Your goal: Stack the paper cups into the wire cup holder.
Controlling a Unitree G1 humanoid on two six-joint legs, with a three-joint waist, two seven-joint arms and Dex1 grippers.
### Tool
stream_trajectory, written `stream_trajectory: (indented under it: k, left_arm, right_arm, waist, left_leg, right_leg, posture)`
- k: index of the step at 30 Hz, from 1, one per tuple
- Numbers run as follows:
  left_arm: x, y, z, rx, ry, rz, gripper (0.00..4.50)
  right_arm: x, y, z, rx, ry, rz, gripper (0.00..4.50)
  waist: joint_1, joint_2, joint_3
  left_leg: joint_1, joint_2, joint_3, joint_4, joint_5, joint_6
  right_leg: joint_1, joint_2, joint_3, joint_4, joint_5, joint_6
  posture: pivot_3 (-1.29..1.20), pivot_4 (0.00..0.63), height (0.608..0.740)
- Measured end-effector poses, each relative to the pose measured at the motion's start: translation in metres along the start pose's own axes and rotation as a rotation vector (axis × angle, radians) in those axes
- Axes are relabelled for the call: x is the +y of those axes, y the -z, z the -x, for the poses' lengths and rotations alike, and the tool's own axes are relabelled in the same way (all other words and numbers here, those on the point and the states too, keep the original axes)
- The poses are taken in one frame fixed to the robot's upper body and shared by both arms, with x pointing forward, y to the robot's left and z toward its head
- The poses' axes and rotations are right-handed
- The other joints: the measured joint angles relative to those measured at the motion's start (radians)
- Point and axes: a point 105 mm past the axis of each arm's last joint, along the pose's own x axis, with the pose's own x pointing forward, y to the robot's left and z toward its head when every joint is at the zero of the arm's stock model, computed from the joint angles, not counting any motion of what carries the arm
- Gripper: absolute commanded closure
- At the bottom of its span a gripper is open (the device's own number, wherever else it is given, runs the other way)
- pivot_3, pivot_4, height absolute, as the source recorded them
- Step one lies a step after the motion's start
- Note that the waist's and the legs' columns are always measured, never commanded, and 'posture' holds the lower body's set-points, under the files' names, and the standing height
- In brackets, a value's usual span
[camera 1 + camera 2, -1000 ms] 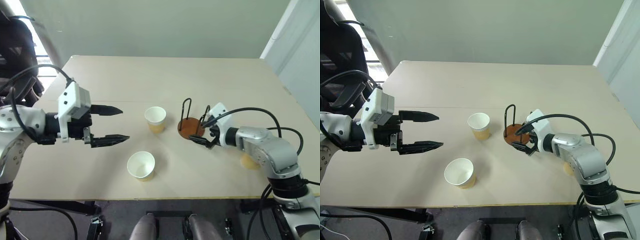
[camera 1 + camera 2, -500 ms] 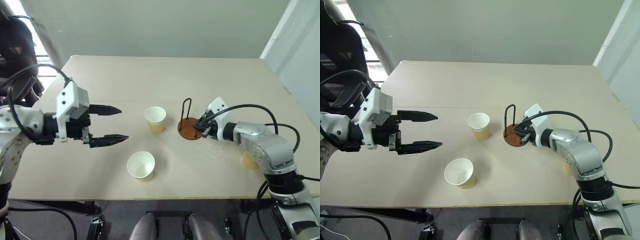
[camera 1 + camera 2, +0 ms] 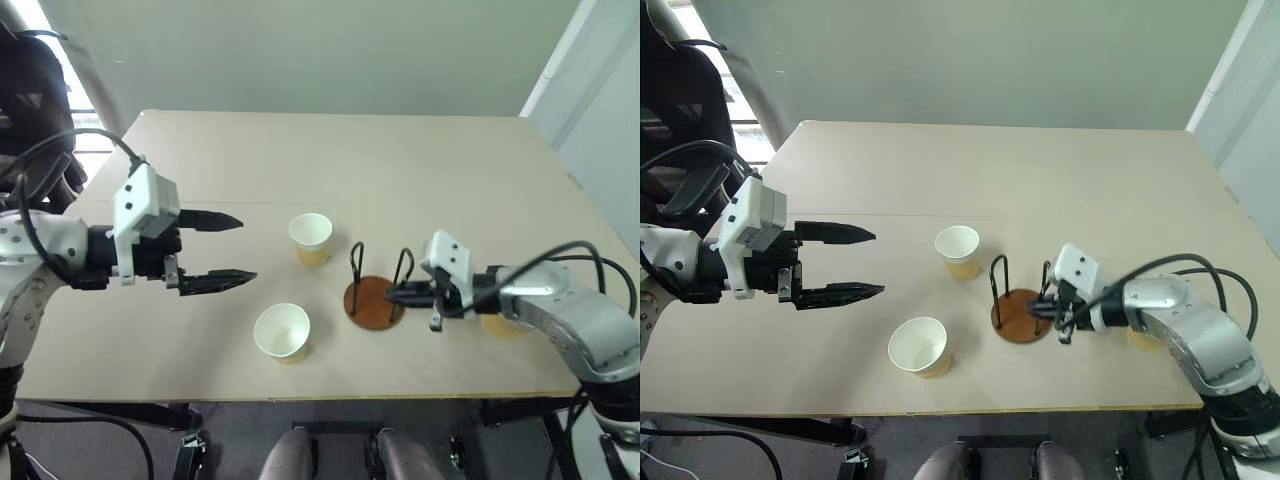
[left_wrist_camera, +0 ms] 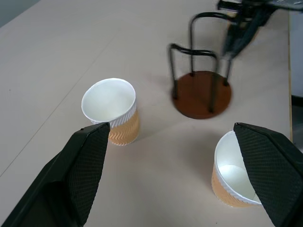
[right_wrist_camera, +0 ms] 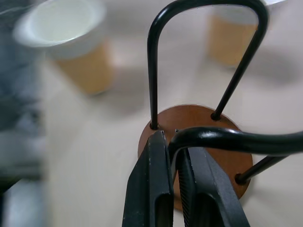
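The left tool (image 3: 224, 251) is held above the desk (image 3: 300, 150), well to the left of the holder (image 3: 375, 297), its two black fingers spread wide and pointing toward the holder, roughly level. The right arm reaches in from the holder's right, forearm low over the desk; the right tool (image 5: 171, 161) is pinched tight on one of the holder's wire loops, about midway down one leg.

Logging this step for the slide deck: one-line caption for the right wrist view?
Right end effector shut on a black loop of the wire cup holder, two paper cups blurred beyond.
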Motion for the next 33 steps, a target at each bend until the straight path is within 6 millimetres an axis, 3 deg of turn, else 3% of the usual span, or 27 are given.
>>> stream_trajectory:
  k: [11, 25, 33]
  left_arm:
    - [0.000, -0.001, -0.003, 0.002, 0.027, -0.001, 0.00]
    - [0.001, 0.000, -0.007, 0.018, 0.038, -0.022, 0.00]
    - [0.004, 0.000, -0.009, 0.005, 0.037, -0.023, 0.00]
  right_arm:
    - [0.027, 0.011, 0.004, -0.028, -0.050, 0.008, 4.43]
    - [0.025, 0.014, 0.008, -0.013, -0.056, 0.045, 4.43]
    - [0.023, 0.022, 0.008, 0.031, -0.050, 0.040, 1.59]
  waist:
    - [0.001, -0.002, -0.001]
    - [0.001, -0.003, -0.001]
    - [0.001, -0.003, -0.001]
  left_leg:
    - [0.000, 0.000, 0.000, 0.001, 0.001, 0.001]
    - [0.000, 0.000, 0.000, 0.001, 0.001, 0.001]
    - [0.000, 0.000, 0.000, 0.001, 0.001, 0.001]
  right_leg:
    - [0.001, 0.000, 0.001, 0.000, 0.000, 0.000]
    - [0.001, 0.000, 0.001, 0.000, 0.000, 0.001]
    - [0.001, 0.000, 0.001, 0.000, 0.001, 0.001]
  posture:
    - [0.00, 0.150, 0.740]
    - [0.00, 0.150, 0.740]
    - [0.00, 0.150, 0.740]
